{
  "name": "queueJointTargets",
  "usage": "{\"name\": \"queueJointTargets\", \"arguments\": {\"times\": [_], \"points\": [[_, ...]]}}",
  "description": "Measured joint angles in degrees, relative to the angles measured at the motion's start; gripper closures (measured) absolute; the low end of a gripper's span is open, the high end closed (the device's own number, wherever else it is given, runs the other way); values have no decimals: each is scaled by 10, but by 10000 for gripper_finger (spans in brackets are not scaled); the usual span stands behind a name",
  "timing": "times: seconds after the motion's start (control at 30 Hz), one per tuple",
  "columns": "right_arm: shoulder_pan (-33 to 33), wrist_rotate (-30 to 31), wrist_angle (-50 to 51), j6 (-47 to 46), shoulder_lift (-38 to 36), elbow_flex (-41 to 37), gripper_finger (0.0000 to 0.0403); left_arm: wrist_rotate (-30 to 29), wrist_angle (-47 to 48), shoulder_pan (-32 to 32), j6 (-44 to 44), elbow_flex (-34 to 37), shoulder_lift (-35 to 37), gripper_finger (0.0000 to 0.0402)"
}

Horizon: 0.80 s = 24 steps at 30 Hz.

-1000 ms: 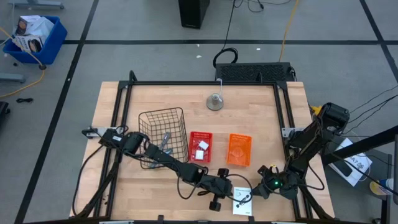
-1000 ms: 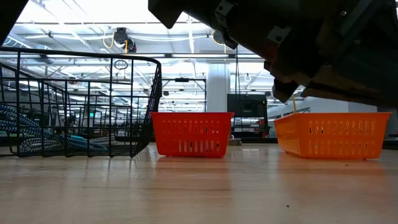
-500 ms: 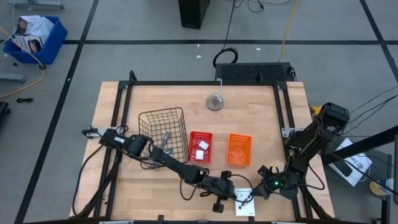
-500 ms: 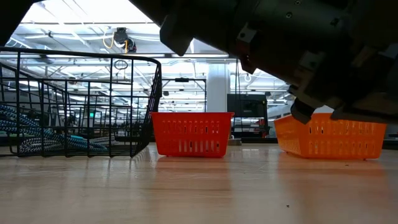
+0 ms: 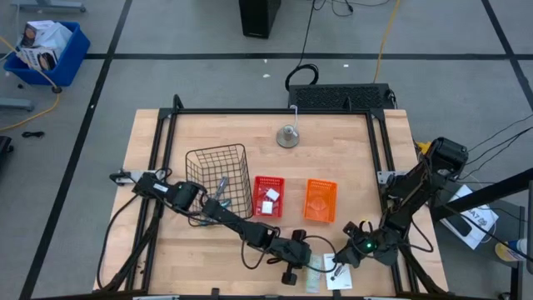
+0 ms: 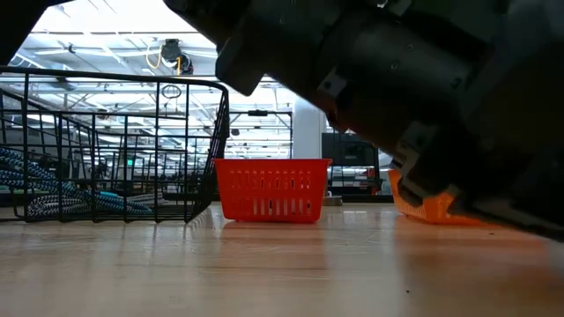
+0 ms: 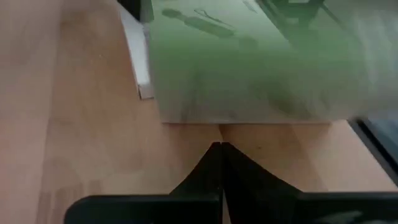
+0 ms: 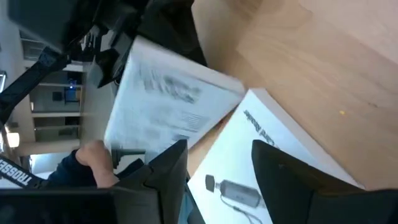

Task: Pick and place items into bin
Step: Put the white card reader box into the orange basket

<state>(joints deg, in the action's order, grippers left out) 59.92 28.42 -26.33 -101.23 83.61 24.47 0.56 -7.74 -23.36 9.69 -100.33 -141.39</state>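
Two flat packets lie by the table's near edge. A pale greenish packet (image 5: 312,273) (image 8: 165,106) is just beyond the fingertips of my left gripper (image 5: 301,265) (image 7: 221,146), which is shut and empty. The white packet with black marks (image 5: 341,277) (image 8: 249,183) lies flat beside it, partly under it. My right gripper (image 5: 346,258) (image 8: 217,168) is open, over the white packet; whether it touches, I cannot tell. A tiny white block (image 5: 271,196) sits in the red bin (image 5: 268,210). A slim grey-blue thing (image 5: 221,188) lies in the wire basket (image 5: 218,152). My left gripper points at the middle of one edge (image 7: 221,127) of the pale packet with its two shut fingers, coming at a downward slant from the table's left. The packet reaches away from the fingers over the white packet's edge (image 7: 142,68).
An orange bin (image 5: 321,200) (image 6: 423,204) stands right of the red bin (image 6: 269,189). A metal bell-shaped thing (image 5: 287,136) sits near the far edge. The left arm (image 6: 379,79) fills much of the low view. A black frame rail (image 5: 379,142) borders the table.
My left gripper has come down. Where one white packet showed, a pale greenish packet now lies left of it. The marked white packet has shifted and turned a little toward the right.
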Motion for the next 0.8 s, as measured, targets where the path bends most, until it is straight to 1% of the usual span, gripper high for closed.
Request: {"name": "queueJointTargets", "arguments": {"times": [0.3,0.5,0.63,0.73,0.8], "points": [[-7,-2,0,4,0,0,229,-5,-8,2,14,-1,1,399],[-6,-2,-24,38,0,0,229,-4,-15,2,31,-1,2,394],[-6,-2,-70,68,0,0,229,12,-15,2,69,-1,2,397],[-6,-2,-77,79,0,0,229,17,-21,2,107,-1,2,388],[-6,-2,-75,79,0,0,229,28,-28,2,118,-2,2,388]]}}
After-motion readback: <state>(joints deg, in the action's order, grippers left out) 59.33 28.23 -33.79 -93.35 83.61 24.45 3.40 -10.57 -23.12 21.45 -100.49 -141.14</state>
